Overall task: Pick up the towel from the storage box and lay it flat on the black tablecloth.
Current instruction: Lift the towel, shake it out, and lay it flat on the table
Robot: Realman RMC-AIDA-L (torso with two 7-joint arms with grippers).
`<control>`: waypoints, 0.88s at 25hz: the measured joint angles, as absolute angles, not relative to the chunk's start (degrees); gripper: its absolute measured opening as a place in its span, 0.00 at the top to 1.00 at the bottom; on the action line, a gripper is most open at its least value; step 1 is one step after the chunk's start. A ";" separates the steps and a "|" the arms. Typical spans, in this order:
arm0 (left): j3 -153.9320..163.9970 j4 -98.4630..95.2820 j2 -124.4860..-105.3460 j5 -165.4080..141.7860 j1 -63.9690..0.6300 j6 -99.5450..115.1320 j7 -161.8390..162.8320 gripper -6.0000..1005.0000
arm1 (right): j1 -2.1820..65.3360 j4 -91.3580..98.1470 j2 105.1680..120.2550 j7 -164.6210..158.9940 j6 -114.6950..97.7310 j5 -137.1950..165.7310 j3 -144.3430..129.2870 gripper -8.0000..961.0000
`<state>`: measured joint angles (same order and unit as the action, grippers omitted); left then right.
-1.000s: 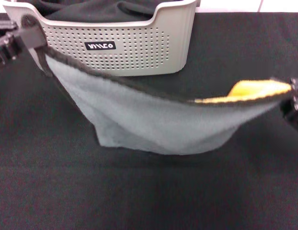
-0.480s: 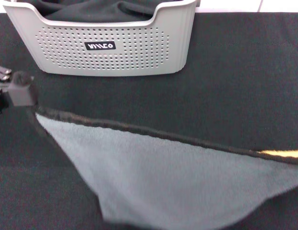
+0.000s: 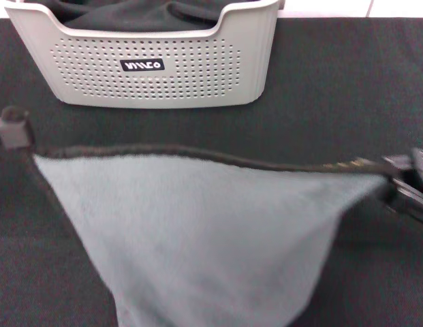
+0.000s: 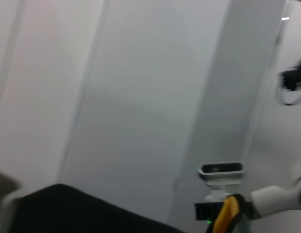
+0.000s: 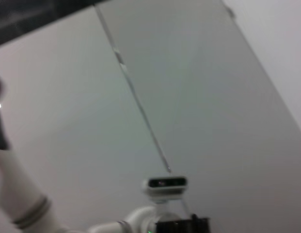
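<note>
The towel [image 3: 191, 231] hangs nearest, grey side showing, drooping off the near edge of view. Its black-stitched top edge, the long axis, runs side to side, stretched between the left tool [image 3: 12, 131] and the right tool [image 3: 405, 178], each pinching a corner. Under it lies the black tablecloth [image 3: 347, 82]; beyond stands the storage box [image 3: 157, 68], well apart.

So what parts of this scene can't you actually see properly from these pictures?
- The towel's lower end: cut off by the head view's bottom edge.
- The left gripper and right gripper sit at the head view's side edges, so their fingers on the towel's corners aren't shown clearly.
- The storage box: its back is cut off at the top edge, so its contents are only partly seen.
- Both wrist views face walls, not the black tablecloth.
</note>
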<state>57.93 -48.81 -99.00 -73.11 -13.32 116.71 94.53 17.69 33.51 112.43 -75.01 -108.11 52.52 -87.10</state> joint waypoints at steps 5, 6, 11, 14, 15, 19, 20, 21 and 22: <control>43.38 -42.60 -104.03 -90.95 -19.62 115.57 90.16 0.96 | 24.47 27.34 114.71 -73.61 -96.90 56.51 -87.10 0.98; 40.49 -41.62 -105.16 -94.93 -21.06 114.29 88.99 0.96 | 25.99 26.96 115.35 -73.26 -91.47 57.96 -87.26 0.98; 35.64 -40.35 -107.95 -100.87 -23.09 105.48 86.72 0.96 | 27.95 27.49 116.01 -72.01 -78.16 58.95 -88.06 0.98; 35.13 -39.92 -108.62 -100.81 -23.15 100.70 86.26 0.96 | 28.33 27.64 115.92 -70.82 -74.37 58.62 -87.32 0.98; 35.03 -39.90 -108.81 -100.78 -23.16 99.25 86.22 0.96 | 28.47 27.80 115.86 -70.57 -73.64 58.58 -87.03 0.98; 32.51 -39.89 -109.16 -100.63 -23.27 96.20 86.22 0.96 | 29.60 28.16 115.77 -69.65 -70.93 58.52 -86.52 0.98; 31.82 -39.90 -109.18 -100.63 -23.32 95.93 86.22 0.96 | 29.98 28.21 115.77 -69.45 -70.64 58.52 -86.52 0.98; 31.13 -39.94 -109.16 -100.63 -23.41 95.71 86.22 0.96 | 30.23 28.28 115.77 -69.34 -70.56 58.52 -86.52 0.98; 30.59 -39.99 -109.08 -100.63 -23.51 95.57 86.24 0.96 | 30.45 28.58 115.78 -69.26 -70.50 58.52 -86.51 0.98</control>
<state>30.59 -39.99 -109.08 -100.63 -23.51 95.57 86.24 30.45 28.58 115.78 -69.27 -70.50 58.53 -86.51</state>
